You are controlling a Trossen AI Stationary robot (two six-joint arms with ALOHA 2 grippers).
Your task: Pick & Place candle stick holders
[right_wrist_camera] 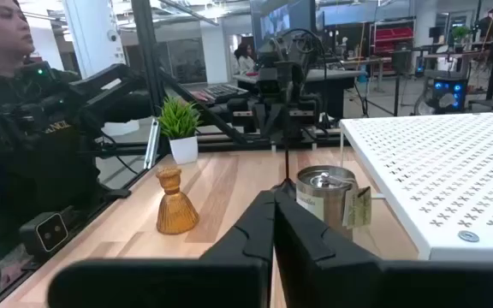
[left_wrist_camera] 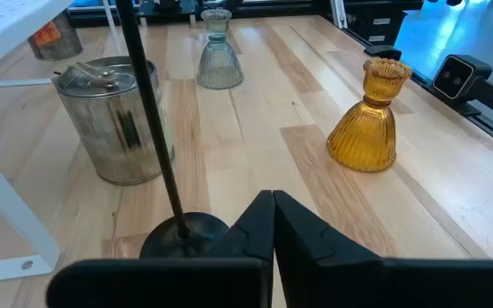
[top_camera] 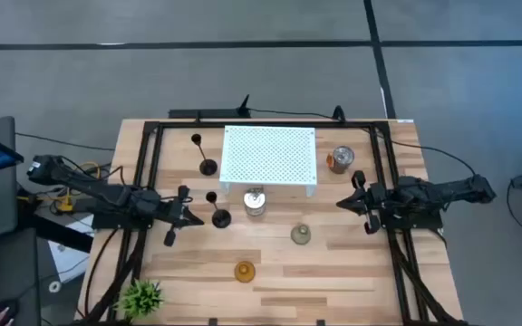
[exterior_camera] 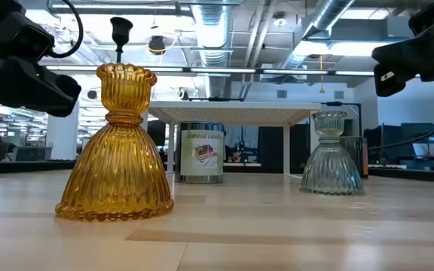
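While shut, the left gripper [left_wrist_camera: 274,224] holds nothing — black candle stick holder [left_wrist_camera: 157,162] just beside.

Rack [top_camera: 268,156]: far centre of table [top_camera: 352,272].
Far stem holder [top_camera: 207,167]: left of rack.
Near stem holder [top_camera: 220,217]: nearer, beside tin [top_camera: 255,204].
Green holder [top_camera: 301,235]: right of tin.
Amber holder [top_camera: 244,270]: near centre.
Plant [top_camera: 140,296]: near left corner.

The high view looks straight down on the whole table [top_camera: 333,281], the low view sits level at its surface close to the amber candle stick holder [exterior_camera: 117,147], which both forward-facing wrist views share.
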